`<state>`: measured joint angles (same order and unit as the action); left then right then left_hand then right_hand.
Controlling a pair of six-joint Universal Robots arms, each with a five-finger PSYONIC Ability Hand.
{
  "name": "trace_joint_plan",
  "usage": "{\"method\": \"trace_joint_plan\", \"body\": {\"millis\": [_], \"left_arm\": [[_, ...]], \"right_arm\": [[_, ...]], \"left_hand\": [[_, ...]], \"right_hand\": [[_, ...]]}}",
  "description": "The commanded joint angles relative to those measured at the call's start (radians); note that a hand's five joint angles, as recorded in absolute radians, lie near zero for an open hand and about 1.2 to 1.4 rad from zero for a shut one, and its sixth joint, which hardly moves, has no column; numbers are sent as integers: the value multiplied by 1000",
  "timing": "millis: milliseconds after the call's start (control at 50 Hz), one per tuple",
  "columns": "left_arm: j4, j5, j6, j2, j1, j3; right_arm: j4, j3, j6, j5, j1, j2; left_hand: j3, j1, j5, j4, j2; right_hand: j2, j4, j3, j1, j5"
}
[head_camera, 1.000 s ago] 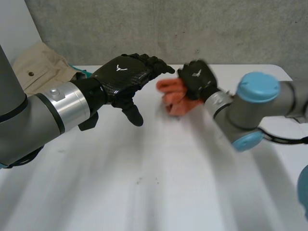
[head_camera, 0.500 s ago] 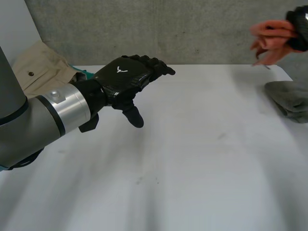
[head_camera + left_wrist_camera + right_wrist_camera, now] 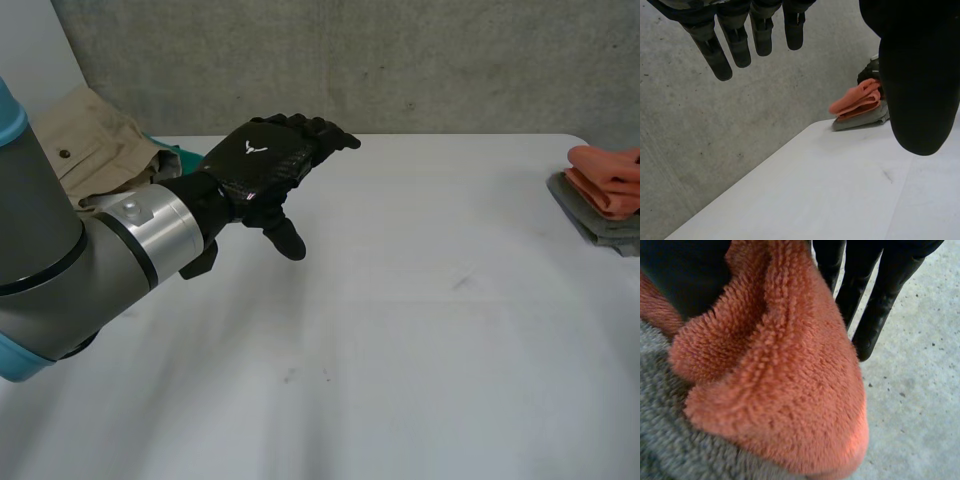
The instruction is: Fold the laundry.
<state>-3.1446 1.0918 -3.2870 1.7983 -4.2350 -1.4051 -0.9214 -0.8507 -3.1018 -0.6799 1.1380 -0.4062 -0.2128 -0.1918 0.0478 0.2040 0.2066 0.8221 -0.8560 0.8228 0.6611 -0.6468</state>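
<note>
A folded orange towel lies on a folded grey towel at the table's far right edge. In the right wrist view the orange towel rests on the grey one; my right hand has straight fingers standing just off the towel's fold, the thumb against its other side. My left hand hovers open above the table's back left, palm down, holding nothing. In the left wrist view its fingers are straight, and the towel stack lies far beyond them with the right hand at it.
A beige garment lies heaped at the table's back left corner, with a bit of teal cloth beside it. The white table stretches bare between both arms. A concrete wall stands behind.
My right hand carried the orange towel from the table's middle up and off to the right, and set it on the grey towel; its fingers have loosened. The left hand has barely moved.
</note>
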Motion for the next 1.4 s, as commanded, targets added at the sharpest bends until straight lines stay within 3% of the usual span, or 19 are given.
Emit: {"method": "trace_joint_plan", "body": {"millis": [20,220,340,400,460,480,540,560,680,780,920,980,1040,1100,1200,1260,1320,1380,1400], "left_arm": [[1,-3,-2,-1,1,3],[4,-6,0,-10,1,3],[6,-9,1,-13,4,-2],[8,-13,1,-16,4,-5],[6,-16,0,-28,3,-5],[6,-16,0,-30,3,-5],[5,-16,-2,-33,3,3],[5,-16,-2,-34,1,6],[1,-15,-2,-47,-13,21],[-32,-9,-6,-48,-62,32],[-176,54,-8,-4,-291,95],[-229,118,-28,116,-391,153],[-232,125,-101,243,-454,225],[-220,117,-190,346,-485,271],[-206,111,-442,551,-542,359],[-210,112,-528,634,-548,400],[-216,118,-534,697,-548,434],[-218,125,-539,757,-543,491],[-219,126,-539,763,-539,503]], "right_arm": [[-2,-114,5,-3,-24,-63],[87,-395,44,-15,-135,-409],[214,-412,166,-32,-227,-517],[269,-363,311,-150,-253,-537],[309,-297,471,-381,-250,-565],[315,-260,535,-496,-239,-589],[325,-228,574,-621,-164,-621],[314,-223,565,-663,-68,-643],[319,-293,457,-665,241,-744],[312,-509,321,-623,532,-876],[334,-758,301,-495,816,-875],[343,-823,336,-507,859,-855],[351,-890,400,-532,896,-820],[354,-939,454,-581,895,-809],[354,-979,489,-622,887,-804],[354,-979,494,-623,887,-804],[354,-976,491,-627,887,-804],[354,-975,492,-630,887,-806],[352,-975,493,-633,887,-804]], "left_hand": [[-15,-36,6,24,22],[-12,-33,3,21,19],[-10,-31,0,18,16],[-7,-28,-3,15,13],[-7,-28,-3,15,13],[-7,-28,-3,15,13],[-4,-25,-6,12,10],[-4,-25,-6,12,10],[-1,-22,-9,10,7],[5,-16,-15,4,1],[-1,-22,-9,10,7],[-1,-22,-9,10,7],[-4,-25,-6,12,10],[2,-19,-12,7,4],[-7,-28,-3,15,13],[-33,-54,23,42,39],[-100,-121,91,109,106],[-548,-569,539,557,554],[-951,-972,941,960,957]], "right_hand": [[-648,681,-648,-487,647],[-648,681,-648,-487,647],[-648,681,-648,-487,647],[-648,681,-648,-487,647],[-648,681,-648,-487,647],[-648,681,-648,-487,647],[-648,681,-648,-487,647],[-648,681,-648,-487,647],[-648,681,-648,-487,647],[-648,681,-648,-487,647],[-648,681,-648,-487,647],[-648,681,-648,-487,647],[-648,681,-648,-487,647],[-648,681,-648,-487,647],[-648,681,-648,-487,647],[-648,681,-648,-487,647],[-648,681,-648,-487,647],[-648,681,-648,-487,647],[-648,681,-648,-487,647]]}}
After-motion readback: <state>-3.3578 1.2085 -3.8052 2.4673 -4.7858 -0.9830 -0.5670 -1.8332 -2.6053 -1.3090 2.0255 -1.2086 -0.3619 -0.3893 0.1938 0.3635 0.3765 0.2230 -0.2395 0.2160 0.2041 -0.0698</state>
